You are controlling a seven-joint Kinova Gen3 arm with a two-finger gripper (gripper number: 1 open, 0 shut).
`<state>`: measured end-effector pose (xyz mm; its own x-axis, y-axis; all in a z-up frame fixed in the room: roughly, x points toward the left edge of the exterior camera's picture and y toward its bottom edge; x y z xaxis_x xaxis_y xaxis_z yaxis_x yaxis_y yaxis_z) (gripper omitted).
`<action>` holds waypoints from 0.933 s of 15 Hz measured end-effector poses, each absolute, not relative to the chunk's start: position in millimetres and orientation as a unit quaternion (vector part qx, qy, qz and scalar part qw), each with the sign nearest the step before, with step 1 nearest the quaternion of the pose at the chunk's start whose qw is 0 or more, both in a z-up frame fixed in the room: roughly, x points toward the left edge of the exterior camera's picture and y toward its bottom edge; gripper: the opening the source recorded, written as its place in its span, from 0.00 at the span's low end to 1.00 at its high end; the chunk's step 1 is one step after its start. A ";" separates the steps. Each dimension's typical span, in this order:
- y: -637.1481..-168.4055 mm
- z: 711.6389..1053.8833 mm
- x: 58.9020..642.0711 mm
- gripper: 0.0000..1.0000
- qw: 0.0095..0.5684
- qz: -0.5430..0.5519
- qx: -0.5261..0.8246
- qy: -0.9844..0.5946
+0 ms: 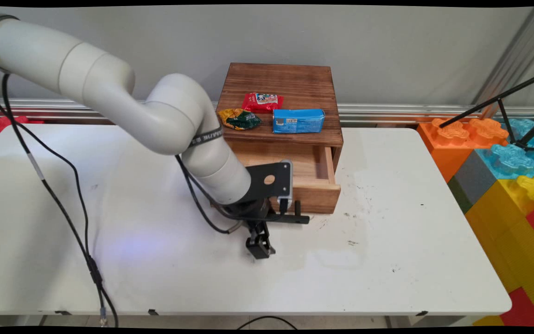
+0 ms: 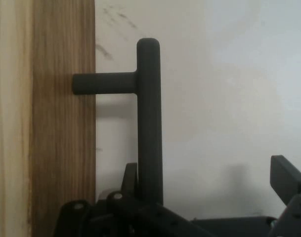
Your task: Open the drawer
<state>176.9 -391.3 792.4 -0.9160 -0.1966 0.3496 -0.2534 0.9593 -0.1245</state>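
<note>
White table [image 1: 387,260] under my black two-finger gripper [image 2: 209,197]: fingers spread wide, left finger [image 2: 129,180] beside black bar handle [image 2: 149,118] of pulled-out wooden drawer [image 1: 315,188], gripping nothing.

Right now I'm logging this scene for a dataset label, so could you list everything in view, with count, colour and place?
Wooden box with drawer: one, dark brown, table's far middle; drawer pulled open.
Black bar handle: one, on the drawer's front.
Red snack packet: one, on the box top.
Green-and-yellow snack packet: one, on the box top, left.
Blue carton: one, on the box top, right.
Large plastic building blocks: several; orange, blue, yellow, grey, red; right of table.
White table: one.
Black tripod legs: upper right.
Black cables: hanging left.
White arm: one.
Claw: black, open, at the handle.
</note>
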 end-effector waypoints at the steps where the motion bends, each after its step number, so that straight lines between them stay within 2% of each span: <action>1: -385.2 792.3 176.7 1.00 0.169 0.082 0.115 -0.975; 14: -324.4 792.2 164.8 1.00 0.179 0.064 0.104 -0.976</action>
